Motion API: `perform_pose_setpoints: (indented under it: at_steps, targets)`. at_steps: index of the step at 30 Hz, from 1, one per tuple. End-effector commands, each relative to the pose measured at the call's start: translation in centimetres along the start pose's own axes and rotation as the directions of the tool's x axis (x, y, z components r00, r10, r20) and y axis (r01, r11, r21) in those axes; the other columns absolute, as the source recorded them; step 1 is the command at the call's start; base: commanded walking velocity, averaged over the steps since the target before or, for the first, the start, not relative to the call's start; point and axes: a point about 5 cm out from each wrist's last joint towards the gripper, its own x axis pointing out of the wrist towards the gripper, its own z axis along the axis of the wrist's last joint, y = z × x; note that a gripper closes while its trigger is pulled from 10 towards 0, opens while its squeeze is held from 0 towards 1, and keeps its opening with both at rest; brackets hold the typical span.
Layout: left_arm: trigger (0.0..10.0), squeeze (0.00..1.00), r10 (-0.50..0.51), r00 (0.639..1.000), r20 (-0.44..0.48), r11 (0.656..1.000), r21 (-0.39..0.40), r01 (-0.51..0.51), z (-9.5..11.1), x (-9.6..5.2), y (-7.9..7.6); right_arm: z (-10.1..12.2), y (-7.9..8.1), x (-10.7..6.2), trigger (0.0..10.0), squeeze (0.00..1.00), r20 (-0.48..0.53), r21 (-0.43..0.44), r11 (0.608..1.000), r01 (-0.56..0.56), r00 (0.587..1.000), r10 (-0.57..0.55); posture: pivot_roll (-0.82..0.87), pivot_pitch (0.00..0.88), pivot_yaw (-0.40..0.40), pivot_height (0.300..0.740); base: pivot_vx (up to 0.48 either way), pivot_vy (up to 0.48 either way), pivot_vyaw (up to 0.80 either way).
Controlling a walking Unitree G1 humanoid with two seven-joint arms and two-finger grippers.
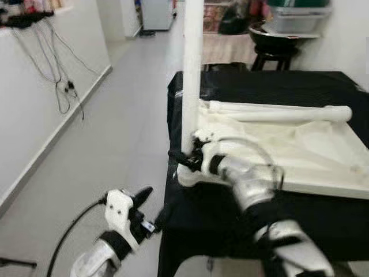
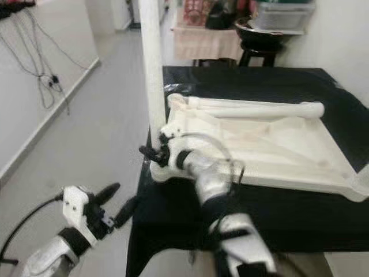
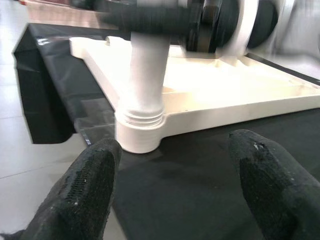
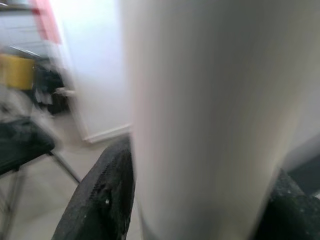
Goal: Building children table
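Note:
A white children's table top [image 1: 311, 156] lies upside down on a black-covered table [image 1: 259, 86]. One white leg [image 1: 192, 75] stands upright in the near left corner socket [image 3: 140, 132]. My right gripper [image 1: 187, 157] is shut on this leg just above the socket, a black finger [image 4: 107, 195] pressed against each side. A second white leg [image 1: 277, 111] lies loose across the far side of the top. My left gripper [image 1: 151, 209] hangs open below and left of that corner, off the table's edge, with nothing between its fingers [image 3: 85, 190].
Grey tiled floor [image 1: 127, 115] stretches to the left of the table. Cables [image 1: 57, 81] hang down the white wall at far left. Behind the table stand a black stool [image 1: 274, 49] and a plastic box [image 1: 297, 20].

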Motion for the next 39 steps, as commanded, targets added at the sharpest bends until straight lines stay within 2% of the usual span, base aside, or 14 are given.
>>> perform_pose_setpoints:
  at_steps: [1,9,10,11,19,26,27,28,30,31,32,34,35,39]
  targets:
    - [10.0,0.00,0.004,1.000,-0.007,1.000,-0.017,-0.004,-0.3,0.1,0.0,-1.0,1.7,0.9,10.0,0.00,-0.028,0.027,0.985,-0.168,0.985,0.169,0.02,0.009,-0.024,0.740,0.000,0.000,0.00]
    - [10.0,0.00,0.005,1.000,-0.008,1.000,-0.020,-0.005,-0.3,0.0,-0.1,-0.8,1.9,2.1,10.0,0.00,-0.070,0.037,0.978,-0.205,0.976,0.207,0.03,0.012,-0.026,0.740,0.000,0.000,0.00]
    - [10.0,0.00,0.004,1.000,-0.008,1.000,-0.021,-0.004,-0.3,0.0,-0.1,-0.8,1.9,2.2,6.6,0.00,-0.066,0.050,0.973,-0.227,0.971,0.230,0.03,0.013,-0.025,0.740,0.000,0.000,0.00]
    - [10.0,0.00,0.003,1.000,-0.009,1.000,-0.022,-0.003,-0.3,0.0,-0.1,-0.8,1.9,2.3,0.1,0.00,-0.059,0.063,0.969,-0.240,0.968,0.244,0.03,0.015,-0.028,0.740,0.000,0.000,0.00]
    - [10.0,0.00,0.002,1.000,-0.006,1.000,-0.027,-0.002,-0.3,0.1,-0.2,-1.2,1.7,1.8,0.0,0.00,-0.047,0.077,0.963,-0.257,0.964,0.261,0.03,0.018,-0.028,0.740,0.000,0.000,0.00]
    - [10.0,0.00,-0.001,1.000,-0.003,1.000,-0.030,0.001,-0.3,0.1,-0.3,-1.8,0.5,0.3,0.0,0.00,-0.053,0.039,0.990,-0.134,0.989,0.136,0.03,0.021,-0.023,0.740,0.000,0.000,0.00]
    - [10.0,0.00,0.000,1.000,-0.003,1.000,-0.030,0.000,-0.2,0.0,-0.3,-2.5,0.3,-0.2,0.0,0.00,-0.083,0.035,0.997,-0.062,0.994,0.065,0.03,0.027,-0.026,0.740,0.000,0.000,0.00]
    - [10.0,0.00,0.000,1.000,-0.003,1.000,-0.029,-0.001,-0.2,-0.1,-0.4,-3.3,0.1,-0.4,0.0,0.00,-0.102,0.030,0.983,0.179,0.979,-0.175,0.03,0.033,-0.038,0.740,0.000,0.000,0.00]
    - [10.0,0.00,0.000,1.000,-0.003,1.000,-0.029,-0.001,-0.2,-0.1,-0.4,-3.3,0.1,-0.4,0.0,0.00,-0.102,0.030,0.983,0.179,0.979,-0.175,0.03,0.033,-0.038,0.740,0.000,0.000,0.00]
    - [10.0,0.00,0.002,1.000,-0.003,1.000,-0.027,-0.002,-0.1,-0.3,-0.3,-4.4,1.9,-0.6,0.0,0.00,-0.126,0.140,0.901,0.410,0.910,-0.394,0.02,0.051,-0.041,0.740,0.000,0.000,0.00]
    - [10.0,0.00,0.002,1.000,-0.003,1.000,-0.027,-0.002,-0.1,-0.3,-0.3,-4.4,1.9,-0.6,0.0,0.00,-0.126,0.140,0.901,0.410,0.910,-0.394,0.02,0.051,-0.041,0.740,0.000,0.000,0.00]
    - [10.0,0.00,0.001,1.000,-0.005,1.000,-0.024,-0.001,0.0,-0.5,-0.3,-5.7,5.9,-3.0,0.0,0.00,-0.181,0.152,0.760,0.632,0.774,-0.607,0.02,0.055,-0.034,0.740,0.000,0.000,0.00]
    - [10.0,0.00,0.001,1.000,-0.005,1.000,-0.024,-0.001,0.0,-0.5,-0.3,-5.7,5.9,-3.0,0.0,0.00,-0.181,0.152,0.760,0.632,0.774,-0.607,0.02,0.055,-0.034,0.740,0.000,0.000,0.00]
    - [10.0,0.00,-0.015,1.000,-0.023,1.000,-0.018,0.014,-0.2,-0.6,-0.2,-5.0,3.2,-3.7,0.0,0.00,-0.143,0.080,0.750,0.657,0.752,-0.643,0.02,0.040,-0.033,0.740,0.000,0.000,0.00]
